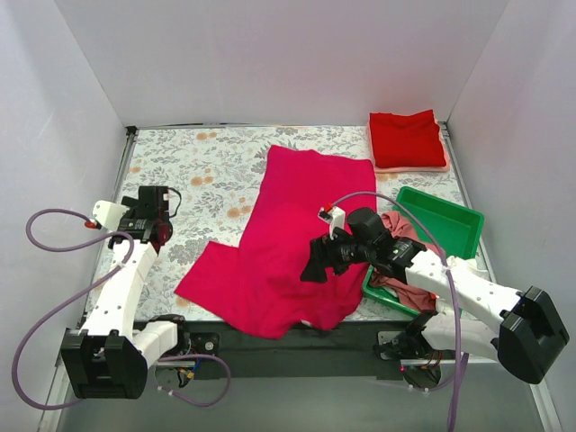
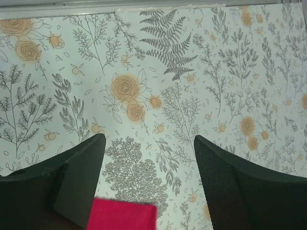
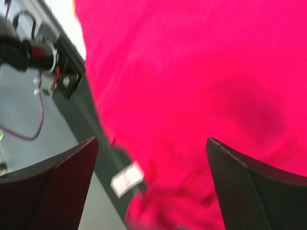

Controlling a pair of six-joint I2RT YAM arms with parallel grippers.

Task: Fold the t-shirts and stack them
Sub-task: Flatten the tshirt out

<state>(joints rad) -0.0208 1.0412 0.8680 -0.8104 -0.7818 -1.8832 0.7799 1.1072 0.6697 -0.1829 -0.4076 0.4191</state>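
While magenta tee lies spread, green tray beside holds crumpled tee.

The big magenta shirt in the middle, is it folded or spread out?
Spread out. The magenta t-shirt lies open across the table, with one sleeve sticking out sideways.

Table: magenta tee (green tray)

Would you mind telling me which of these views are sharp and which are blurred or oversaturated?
Top external: evenly lit and sharp, with no glare on the magenta t-shirt. Left wrist: crisp focus on the floral tablecloth. Right wrist: blurred throughout, the t-shirt an oversaturated pink mass and its white label smeared.
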